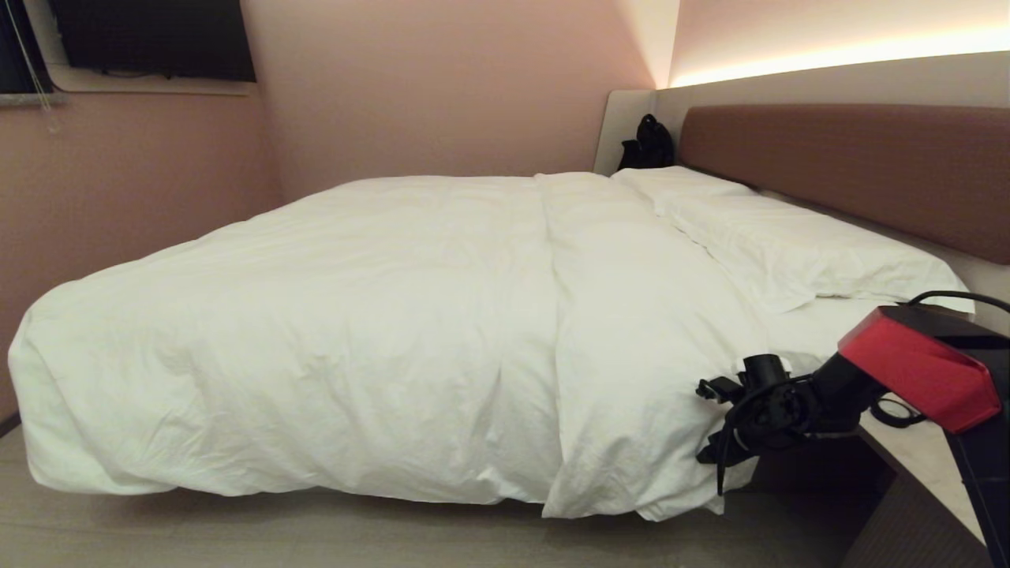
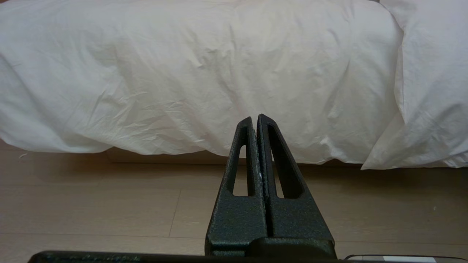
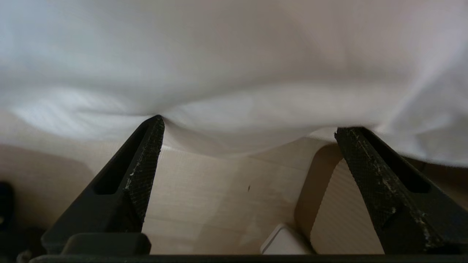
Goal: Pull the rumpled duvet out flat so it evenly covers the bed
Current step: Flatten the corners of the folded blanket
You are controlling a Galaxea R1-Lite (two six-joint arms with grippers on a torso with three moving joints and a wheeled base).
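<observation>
The puffy white duvet (image 1: pixel 379 315) lies spread over the bed (image 1: pixel 821 325), softly wrinkled, with a lengthwise fold right of the middle. Its near edge hangs down almost to the floor. My right gripper (image 1: pixel 708 422) is at the near right corner of the duvet, open. In the right wrist view the right gripper (image 3: pixel 250 124) has its fingertips (image 3: pixel 157 126) at the hanging hem of the duvet (image 3: pixel 234 65), with the cloth between them. My left gripper (image 2: pixel 255 117) is shut and empty, low above the floor, pointing at the duvet's (image 2: pixel 182 73) hanging side.
Two flat white pillows (image 1: pixel 789 237) lie along the reddish-brown headboard (image 1: pixel 852 166). A black bag (image 1: pixel 649 143) sits in the far corner. A bedside table (image 1: pixel 923 465) stands at the right, just behind my right arm. Wood floor (image 2: pixel 91 204) runs along the bed.
</observation>
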